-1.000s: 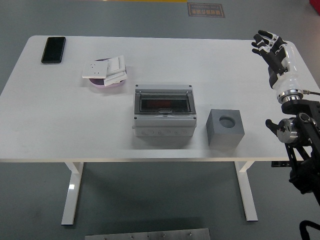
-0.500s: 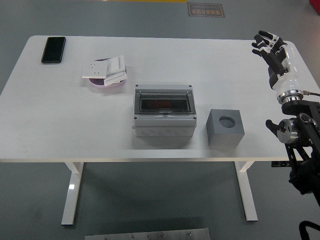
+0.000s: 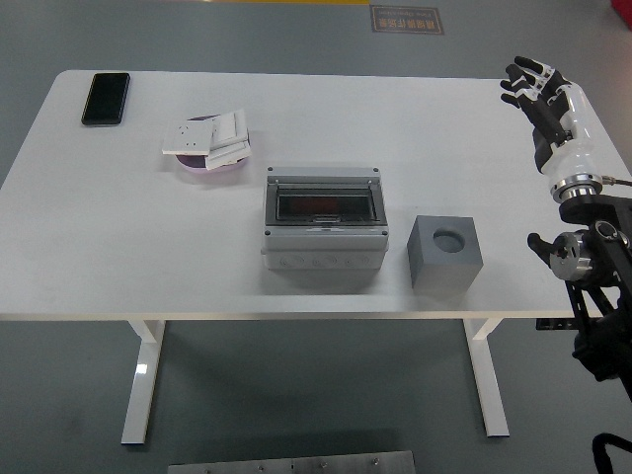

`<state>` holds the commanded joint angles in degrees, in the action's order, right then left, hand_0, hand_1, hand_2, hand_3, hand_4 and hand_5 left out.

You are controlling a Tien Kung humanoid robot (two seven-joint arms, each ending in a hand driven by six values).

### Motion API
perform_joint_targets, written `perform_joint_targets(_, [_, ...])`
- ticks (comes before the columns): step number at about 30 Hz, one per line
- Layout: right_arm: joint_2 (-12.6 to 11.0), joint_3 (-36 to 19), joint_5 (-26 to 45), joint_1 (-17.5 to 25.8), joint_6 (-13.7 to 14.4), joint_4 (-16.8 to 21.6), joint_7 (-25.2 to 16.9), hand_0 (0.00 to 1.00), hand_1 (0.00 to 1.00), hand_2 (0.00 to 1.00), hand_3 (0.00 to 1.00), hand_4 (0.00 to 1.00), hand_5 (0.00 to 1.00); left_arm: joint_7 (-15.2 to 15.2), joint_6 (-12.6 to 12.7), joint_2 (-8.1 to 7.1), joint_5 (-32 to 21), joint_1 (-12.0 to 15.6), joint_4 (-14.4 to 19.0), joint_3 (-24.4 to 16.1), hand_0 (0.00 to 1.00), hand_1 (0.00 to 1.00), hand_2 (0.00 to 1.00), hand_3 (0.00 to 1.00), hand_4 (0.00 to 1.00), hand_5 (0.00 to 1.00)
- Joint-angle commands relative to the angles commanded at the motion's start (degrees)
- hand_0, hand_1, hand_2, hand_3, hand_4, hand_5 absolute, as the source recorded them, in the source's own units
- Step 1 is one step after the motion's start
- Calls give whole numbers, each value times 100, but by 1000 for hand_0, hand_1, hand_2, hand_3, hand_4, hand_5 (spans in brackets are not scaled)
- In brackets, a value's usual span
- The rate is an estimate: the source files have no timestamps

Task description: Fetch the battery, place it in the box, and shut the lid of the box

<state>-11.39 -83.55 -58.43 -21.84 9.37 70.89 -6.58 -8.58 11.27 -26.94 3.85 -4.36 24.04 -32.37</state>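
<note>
Head view: rectangular grey box (image 3: 324,226), dark lid; right hand (image 3: 542,99) empty.

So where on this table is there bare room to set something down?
Widest free patch: the table left of the grey box, below the phone and pink dish. The far right, between dish and right hand, is also bare. Tightest: the gap between box and grey cube.

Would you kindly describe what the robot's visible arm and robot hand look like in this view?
Only the right arm shows. Its robot hand has black fingers with pale segments near the tips, on a white forearm shell ending in a silver ring. Below that come black metal joints, and a thin cable leaves the wrist.
</note>
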Motion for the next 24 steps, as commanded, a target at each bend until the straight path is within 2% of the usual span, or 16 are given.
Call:
perform_joint_targets(7, [-13, -30, -1, 1, 18, 28, -3, 767, 702, 706, 683, 776, 365, -30, -15, -6, 52, -28, 4, -14, 583, 739, 650, 600, 714, 251])
perform_joint_targets(24, [-14, -209, 1, 152, 45, 148, 3, 767, 705, 706, 684, 783, 403, -121, -65, -144, 262, -159, 11, -72, 583, 738, 651, 601, 714, 252])
